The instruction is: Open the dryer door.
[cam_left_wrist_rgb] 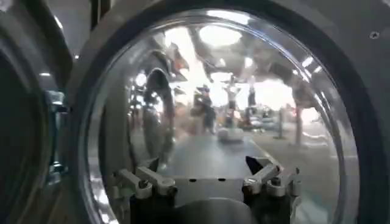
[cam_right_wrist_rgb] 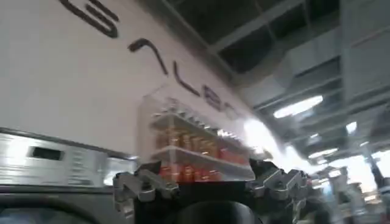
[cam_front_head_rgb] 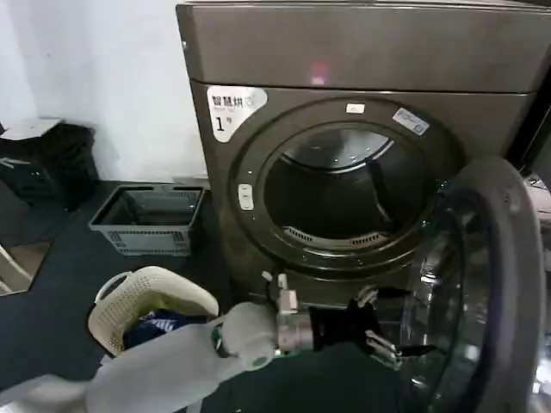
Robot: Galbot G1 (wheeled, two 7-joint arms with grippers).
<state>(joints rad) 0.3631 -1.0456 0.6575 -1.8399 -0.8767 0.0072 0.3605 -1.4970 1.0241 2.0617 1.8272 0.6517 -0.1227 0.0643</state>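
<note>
The dryer [cam_front_head_rgb: 344,129], a dark metallic front-loader with a white "1" sticker, was seen standing with its round opening fully exposed, the drum visible inside. The dryer door [cam_front_head_rgb: 482,292] was found swung well out to the right of that opening, hinged on the dryer's right side, its grey inner face and curved glass bowl turned back toward the machine. The left gripper [cam_front_head_rgb: 383,331] was held low in front of the dryer, below the opening and just beside the inner side of the door, with its fingers spread apart and nothing grasped between them; in the left wrist view the door [cam_left_wrist_rgb: 219,91] was faced squarely, the two finger sets [cam_left_wrist_rgb: 146,182] seen well separated before the glass. This placement is judged to suit pushing on the door's inner face rather than gripping it, since a released claw can press it farther outward. The task is judged nearly or wholly complete, the door being already off its latch. The right gripper [cam_right_wrist_rgb: 207,185] was held away from the door, pointed upward toward a wall and ceiling lights, its fingers likewise spread and empty. To the dryer's left, on the floor, a grey crate [cam_front_head_rgb: 151,219] and a cream laundry basket [cam_front_head_rgb: 146,305] were set.
</note>
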